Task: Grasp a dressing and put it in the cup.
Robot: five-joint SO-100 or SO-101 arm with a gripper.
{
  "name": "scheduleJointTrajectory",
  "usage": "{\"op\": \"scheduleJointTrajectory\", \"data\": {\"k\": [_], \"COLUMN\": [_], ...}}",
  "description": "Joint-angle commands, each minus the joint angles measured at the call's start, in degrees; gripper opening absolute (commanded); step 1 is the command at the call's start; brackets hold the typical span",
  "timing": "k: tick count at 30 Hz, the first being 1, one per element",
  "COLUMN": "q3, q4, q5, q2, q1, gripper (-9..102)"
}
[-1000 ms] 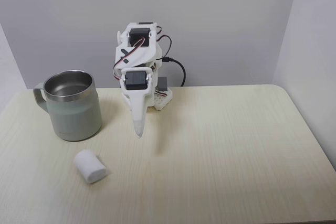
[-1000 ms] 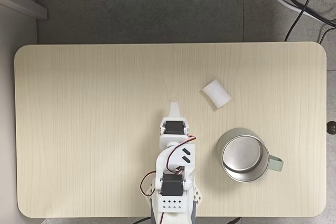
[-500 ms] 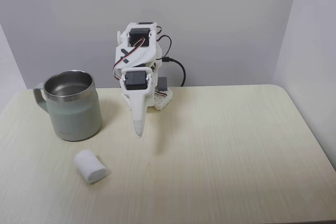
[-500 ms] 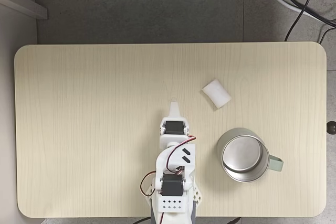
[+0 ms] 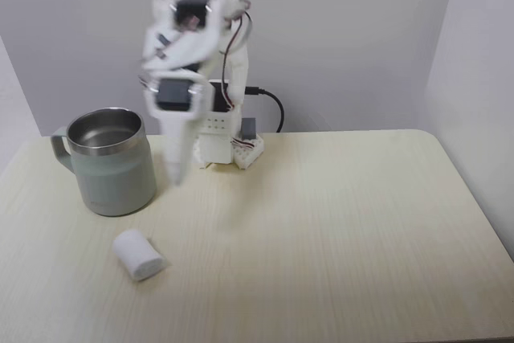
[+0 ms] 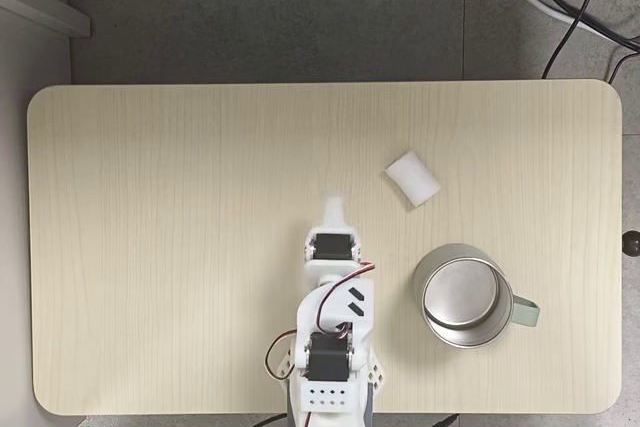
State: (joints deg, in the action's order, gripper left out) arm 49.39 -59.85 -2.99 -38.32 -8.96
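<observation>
- One dressing (image 5: pixel 138 255) lies on the table (image 5: pixel 337 230) in front of the cup (image 5: pixel 112 163), apart from the gripper (image 5: pixel 176 178).
- Jaws pressed together, holding nothing, raised beside the cup.

Even soft light; the arm (image 5: pixel 189 46) is motion-blurred.

front cam: low, facing the arm (image 5: pixel 189 62) and back wall across the bench (image 5: pixel 337 222) | top cam: straight down, whole bench (image 6: pixel 150 197) | shared: bench top, arm (image 6: pixel 330 317)
</observation>
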Motion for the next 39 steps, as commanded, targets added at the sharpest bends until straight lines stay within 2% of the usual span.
{"op": "scheduleJointTrajectory", "data": {"k": [1,3,7,12,20,31,39], "q3": [22.7,32.2,45.2,44.7,36.9,29.9,25.2], "q4": [-5.7,-9.6,-18.3,-21.7,-19.1,-12.9,-9.8], "q5": [-1.1,-3.0,-7.8,-9.0,-7.0,-8.1,-8.8], "q2": [-15.8,-24.5,-40.5,-51.1,-57.9,-64.6,-64.8], "q1": [-6.8,-10.8,-16.8,-18.5,-14.2,-7.8,-9.9], "gripper": [-2,0,14,24,30,31,29]}}
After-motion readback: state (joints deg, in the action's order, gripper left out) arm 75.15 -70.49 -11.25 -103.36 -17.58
